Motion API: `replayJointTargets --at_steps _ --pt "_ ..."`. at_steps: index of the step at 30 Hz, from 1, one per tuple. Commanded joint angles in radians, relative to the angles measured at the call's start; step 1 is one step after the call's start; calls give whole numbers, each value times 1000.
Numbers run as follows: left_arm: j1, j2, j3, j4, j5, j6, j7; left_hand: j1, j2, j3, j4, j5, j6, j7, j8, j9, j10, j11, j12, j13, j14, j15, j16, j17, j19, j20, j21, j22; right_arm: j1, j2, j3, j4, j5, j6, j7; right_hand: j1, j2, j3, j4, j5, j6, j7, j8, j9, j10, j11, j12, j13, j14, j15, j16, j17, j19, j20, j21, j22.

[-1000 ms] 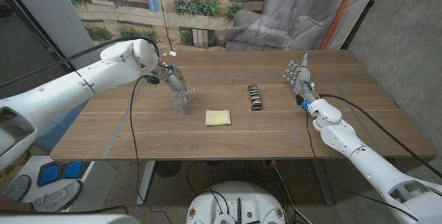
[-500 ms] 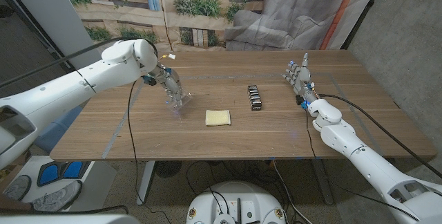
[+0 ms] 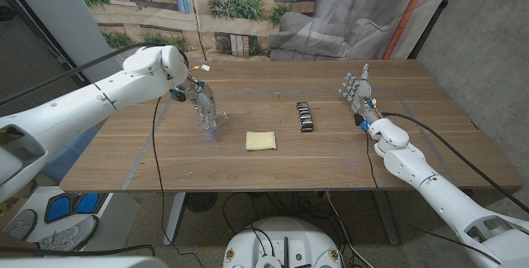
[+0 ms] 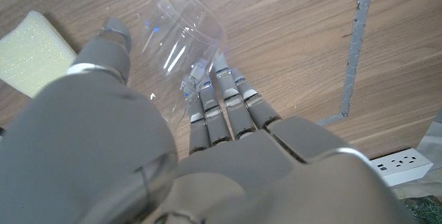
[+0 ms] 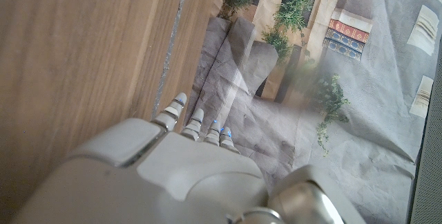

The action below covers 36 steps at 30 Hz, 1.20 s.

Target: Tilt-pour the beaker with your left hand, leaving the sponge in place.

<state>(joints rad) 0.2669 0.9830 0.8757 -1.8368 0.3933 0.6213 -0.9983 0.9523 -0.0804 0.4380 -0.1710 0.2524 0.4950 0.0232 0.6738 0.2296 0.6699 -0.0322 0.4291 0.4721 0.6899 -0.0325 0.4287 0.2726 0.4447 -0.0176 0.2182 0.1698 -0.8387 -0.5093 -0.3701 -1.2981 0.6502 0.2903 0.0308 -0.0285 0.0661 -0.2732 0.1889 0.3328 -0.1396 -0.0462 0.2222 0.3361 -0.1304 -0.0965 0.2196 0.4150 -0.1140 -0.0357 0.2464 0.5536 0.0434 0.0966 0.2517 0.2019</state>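
So the left hand (image 3: 204,102) has the beaker (image 3: 213,122) clamped between thumb and fingers, and compared with a second ago it has tipped further over. Back then the beaker was leaning over toward the sponge (image 3: 260,141); half a second ago it was already further over, and now it sits lower and tipped well over on its side, just to the left of the sponge and near the table (image 3: 331,156). The left wrist view shows the clear beaker (image 4: 181,36) held in the left hand (image 4: 173,148), the thumb on one side and the fingers (image 4: 231,103) wrapped on the other, open mouth facing away from the camera (can't tell from these shots whether the base is actually touching the wood yet).

My read: the beaker is still tilted and the return stroke is yet to come, with setting it down and letting go after that.

The sponge hasn't budged across the three head shots, so that condition looks fine. A small black block (image 3: 305,117) sits to the right of the sponge, also unmoved.

The right hand (image 3: 357,88) is well to the right of the sponge, fingers apart and pointing up, holding nothing, same as before.
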Motion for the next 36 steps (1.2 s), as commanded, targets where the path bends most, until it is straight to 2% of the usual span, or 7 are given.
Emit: replayJointTargets --at_steps 1,11,17,36 --pt "-13 -24 6 28 24 -11 -20 35 200 24 13 4 70 33 83 2 86 -69 1 32 37 -136 2 2 11 0 5 6 0 0 0 1 0 1 0 7 86 -7 0 6 -8 -1 5 2 -5 0 6 5 -4 -20 3 2 0 8 7 5" --pt "-24 -45 9 48 29 -16 -17 24 203 26 13 4 64 36 81 0 83 -63 -5 34 35 -134 -5 -1 22 6 7 7 0 0 0 1 0 1 0 7 86 -7 0 6 -9 -1 5 2 -6 0 6 5 -6 -21 3 2 0 9 7 5" --pt "39 -23 -57 -3 -27 -53 95 13 206 29 15 4 71 28 84 -1 88 -76 -7 36 31 -139 -14 -6 29 2 8 7 0 0 0 1 0 1 1 7 86 -7 0 6 -8 -1 5 2 -6 0 6 5 -6 -21 3 2 0 8 7 5" --pt "125 -19 -117 -46 -81 -52 274 13 209 36 0 3 76 13 87 -4 93 -86 -16 40 30 -150 -21 -10 48 -8 13 10 0 0 0 1 0 1 0 7 86 -7 0 6 -7 -2 6 2 -6 0 6 5 -4 -19 3 2 0 9 7 5"
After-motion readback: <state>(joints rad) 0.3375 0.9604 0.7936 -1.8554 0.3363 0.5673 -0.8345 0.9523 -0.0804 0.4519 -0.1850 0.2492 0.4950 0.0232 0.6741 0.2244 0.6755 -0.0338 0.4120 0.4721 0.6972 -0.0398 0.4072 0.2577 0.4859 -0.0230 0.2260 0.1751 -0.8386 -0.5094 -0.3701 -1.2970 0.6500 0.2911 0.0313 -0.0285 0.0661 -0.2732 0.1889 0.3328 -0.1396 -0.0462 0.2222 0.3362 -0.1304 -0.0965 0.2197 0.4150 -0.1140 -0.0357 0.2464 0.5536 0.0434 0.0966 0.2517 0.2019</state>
